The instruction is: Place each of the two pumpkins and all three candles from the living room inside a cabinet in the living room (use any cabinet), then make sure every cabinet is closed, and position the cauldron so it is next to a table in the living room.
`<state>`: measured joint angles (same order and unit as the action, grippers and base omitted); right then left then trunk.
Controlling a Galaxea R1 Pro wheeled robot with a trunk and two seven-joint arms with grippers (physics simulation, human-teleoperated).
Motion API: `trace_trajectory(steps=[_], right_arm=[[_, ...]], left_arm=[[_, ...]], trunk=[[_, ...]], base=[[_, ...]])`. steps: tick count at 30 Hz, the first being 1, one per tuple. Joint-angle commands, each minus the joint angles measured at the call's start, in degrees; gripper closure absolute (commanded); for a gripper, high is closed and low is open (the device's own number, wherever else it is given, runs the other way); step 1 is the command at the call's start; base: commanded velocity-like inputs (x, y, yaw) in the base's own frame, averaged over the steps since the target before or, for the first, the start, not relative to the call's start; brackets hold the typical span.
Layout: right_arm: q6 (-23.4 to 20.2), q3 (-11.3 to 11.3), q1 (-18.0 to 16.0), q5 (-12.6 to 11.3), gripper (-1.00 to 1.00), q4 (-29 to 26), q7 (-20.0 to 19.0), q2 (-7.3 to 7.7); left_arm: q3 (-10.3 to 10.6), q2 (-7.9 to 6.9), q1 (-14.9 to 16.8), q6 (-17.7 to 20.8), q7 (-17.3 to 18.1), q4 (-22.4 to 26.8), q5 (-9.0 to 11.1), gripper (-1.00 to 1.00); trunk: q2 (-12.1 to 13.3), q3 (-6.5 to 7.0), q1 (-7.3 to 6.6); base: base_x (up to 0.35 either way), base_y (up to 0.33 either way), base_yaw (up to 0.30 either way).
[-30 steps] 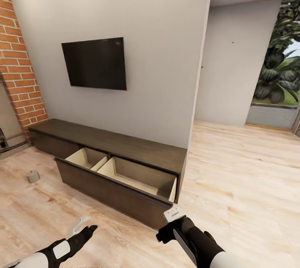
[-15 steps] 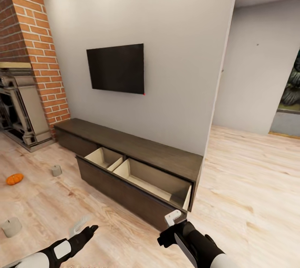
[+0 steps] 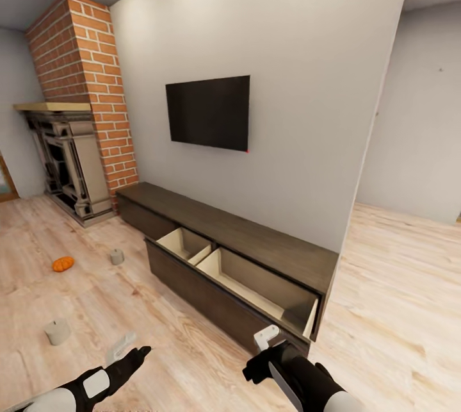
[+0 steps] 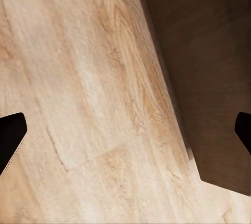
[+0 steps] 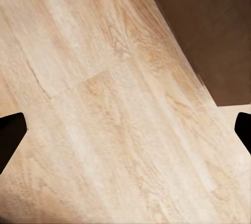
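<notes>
Dark-brown cabinet [image 3: 256, 242] runs along wall, drawer open | both claws [image 4: 125, 130] [image 5: 125, 130] seemingly spread, empty

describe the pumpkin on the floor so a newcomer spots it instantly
Start at the brick fireplace on the left of the head view, then drop to the wooden floor in front of it. The pumpkin lies there, left of a candle and beyond a second candle. It is bright orange; both candles are dull beige cylinders.
</notes>
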<state>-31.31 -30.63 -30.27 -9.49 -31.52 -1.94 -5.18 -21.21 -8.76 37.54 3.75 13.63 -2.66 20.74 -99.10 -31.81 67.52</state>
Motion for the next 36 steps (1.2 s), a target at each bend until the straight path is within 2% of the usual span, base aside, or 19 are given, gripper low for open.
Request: trace_trajectory(steps=[1, 7, 18, 36], right_arm=[[-0.20, -0.27, -0.05, -0.53, -1.00, 0.10, 0.18, 0.05], [-0.02, -0.30, -0.05, -0.53, -1.00, 0.29, 0.18, 0.05], [0.18, -0.30, -0.05, -0.53, -1.00, 0.77, 0.18, 0.05], [0.19, -0.30, -0.05, -0.36, -1.00, 0.84, 0.18, 0.03]], left_arm=[[-0.03, -0.03, 0.08, 0.21, 0.26, -0.15, 0.62, -1.00], [-0.04, -0.03, 0.08, 0.20, 0.26, -0.15, 0.62, -1.00], [-0.06, -0.03, 0.08, 0.20, 0.26, -0.15, 0.62, -1.00], [-0.06, -0.03, 0.08, 0.23, 0.26, -0.15, 0.62, -1.00]], trunk=[[0.38, 0.17, -0.23], [2.79, 1.54, -1.55], [2.79, 2.16, -1.55], [10.01, 6.51, -5.50]], base=[[0.000, 0.000, 0.258], [0.000, 0.000, 0.258], [0.000, 0.000, 0.239], [0.000, 0.000, 0.224]])
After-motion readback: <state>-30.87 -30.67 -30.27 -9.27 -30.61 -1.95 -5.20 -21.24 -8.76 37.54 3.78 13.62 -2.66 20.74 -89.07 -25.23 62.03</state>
